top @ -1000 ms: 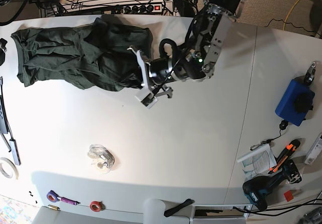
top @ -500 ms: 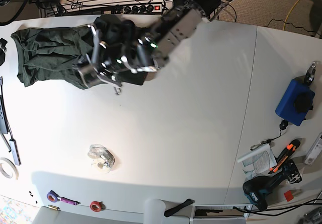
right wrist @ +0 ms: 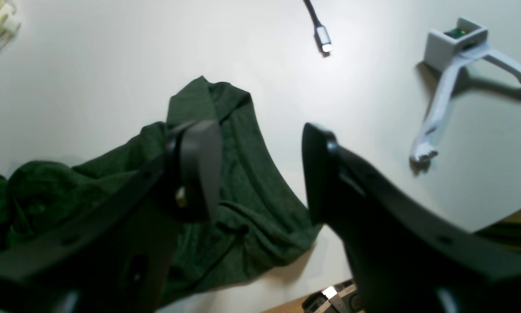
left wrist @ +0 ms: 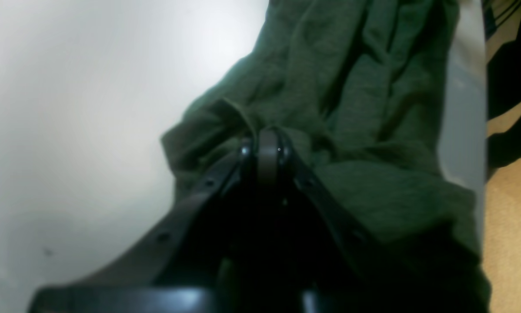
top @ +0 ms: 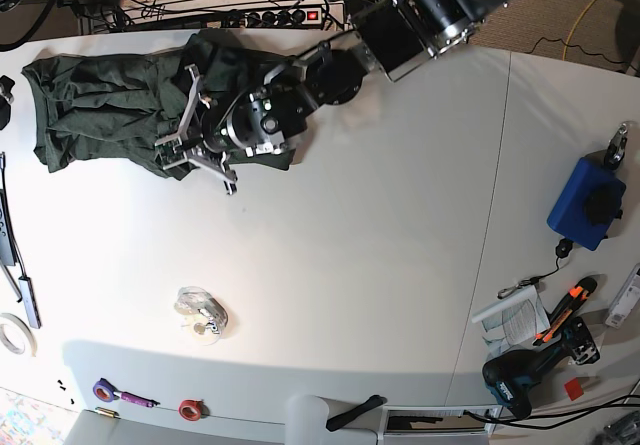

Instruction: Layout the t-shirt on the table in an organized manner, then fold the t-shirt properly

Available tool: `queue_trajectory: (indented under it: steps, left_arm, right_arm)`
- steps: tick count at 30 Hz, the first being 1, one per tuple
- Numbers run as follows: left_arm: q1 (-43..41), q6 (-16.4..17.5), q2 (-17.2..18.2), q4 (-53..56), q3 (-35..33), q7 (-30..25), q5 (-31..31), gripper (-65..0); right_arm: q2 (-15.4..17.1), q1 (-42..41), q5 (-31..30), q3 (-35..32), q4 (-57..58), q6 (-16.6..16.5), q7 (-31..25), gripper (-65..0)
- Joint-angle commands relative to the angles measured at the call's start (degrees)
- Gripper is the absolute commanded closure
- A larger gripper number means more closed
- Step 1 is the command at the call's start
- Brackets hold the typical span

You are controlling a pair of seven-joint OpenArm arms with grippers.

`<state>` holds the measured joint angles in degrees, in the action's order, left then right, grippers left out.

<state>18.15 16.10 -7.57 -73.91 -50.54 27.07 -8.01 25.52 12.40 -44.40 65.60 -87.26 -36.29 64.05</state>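
White desk [top: 330,285] holds the bunched t-shirt [top: 100,105]; left claw [left wrist: 267,150] pinches its fabric, right claw [right wrist: 260,174] gapes, spreading comes next.

Workshop bench, cordless drill [top: 512,383], power strip [top: 280,15], tape rolls [top: 14,335], loose cables [top: 580,25]

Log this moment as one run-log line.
left pincer: shut on t-shirt fold | right pincer: open, over t-shirt edge | t-shirt: crumpled on table, unfolded

white table [top: 400,265] bears crumpled green t-shirt [top: 95,105], blue box [top: 585,205], drill [top: 525,370]
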Motion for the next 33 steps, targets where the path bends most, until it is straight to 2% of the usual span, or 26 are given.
queue_trajectory:
  steps: [1, 4, 5, 8, 9, 10, 11, 14, 17, 19, 21, 24, 27, 31, 33]
  left_arm:
    - [1.46, 0.15, -1.43, -0.92, 0.09, -1.62, -0.52, 0.0]
    - [2.03, 0.15, -1.43, -0.94, 0.09, -1.66, -0.55, 0.0]
    - [2.03, 0.13, -1.43, -0.94, 0.09, -1.66, -0.55, -6.1]
    - [2.01, -0.22, -1.43, -0.94, 0.09, -1.40, -0.79, -34.1]
    - [2.03, -2.01, -1.43, -1.07, 0.09, -1.03, -0.94, -39.9]
    - [2.03, -4.66, -1.43, -1.51, 0.11, 0.04, -0.96, -41.9]
    - [2.19, -6.82, -1.43, -2.29, 0.15, 1.20, -0.66, -41.9]
    - [3.39, -7.30, -1.43, -6.21, 1.14, 4.92, -0.57, -41.9]
    - [3.78, -7.28, -1.43, -12.83, 2.56, 9.81, -0.57, -41.9]
    - [3.74, -7.30, -1.43, -16.94, 3.39, 12.66, -0.81, -41.9]
    - [3.72, -7.30, -1.43, -19.65, 3.58, 14.21, -0.98, -41.9]
    - [3.56, -7.30, -1.43, -20.55, 3.56, 14.51, -1.01, -41.9]
    - [3.15, -7.30, -1.43, -20.55, 3.54, 14.49, -0.98, -41.9]
    - [2.71, -7.30, -1.43, -20.55, 3.54, 14.53, -0.94, -41.9]
    - [2.64, -7.28, -1.43, -20.55, 3.54, 14.56, -0.94, -41.9]
  right_arm:
    - [1.62, -0.04, -1.01, 0.46, -0.83, -0.31, -1.49, -29.3]
    - [1.62, -0.04, -1.01, 0.46, -0.83, -0.31, -1.90, -29.3]
    - [1.62, -0.04, -1.01, 0.46, -0.83, -0.31, -2.21, -29.3]
    - [1.64, -0.04, -1.01, 0.46, -0.83, -0.31, -3.85, -29.3]
    - [1.64, -0.04, -1.01, 0.46, -0.83, -0.31, -4.37, -29.3]
    - [1.64, -0.04, -1.03, 0.46, -0.83, -0.31, -4.70, -29.3]
    - [1.66, -0.07, -1.01, 0.46, -0.83, -0.33, -4.96, -29.3]
    - [1.86, -0.07, -0.85, 0.46, -0.83, -0.35, -5.90, -29.6]
    - [3.34, -0.50, 1.11, 0.39, -0.39, -0.35, -6.14, -36.9]
    - [5.68, -1.40, 0.74, 0.33, 2.29, -0.33, -5.77, -37.6]
    - [9.09, -2.75, -2.23, -0.20, 8.09, -0.37, -4.52, -37.7]
    - [15.02, -6.60, -10.08, -2.95, 20.68, -3.65, 1.88, -37.7]
    - [19.98, -10.80, -16.59, -7.85, 34.27, -3.71, 7.17, -37.7]
    - [23.28, -13.77, -18.38, -16.02, 47.80, -3.71, 6.95, -37.7]
    - [23.34, -14.16, -14.62, -19.23, 50.75, -3.71, 2.99, -37.7]
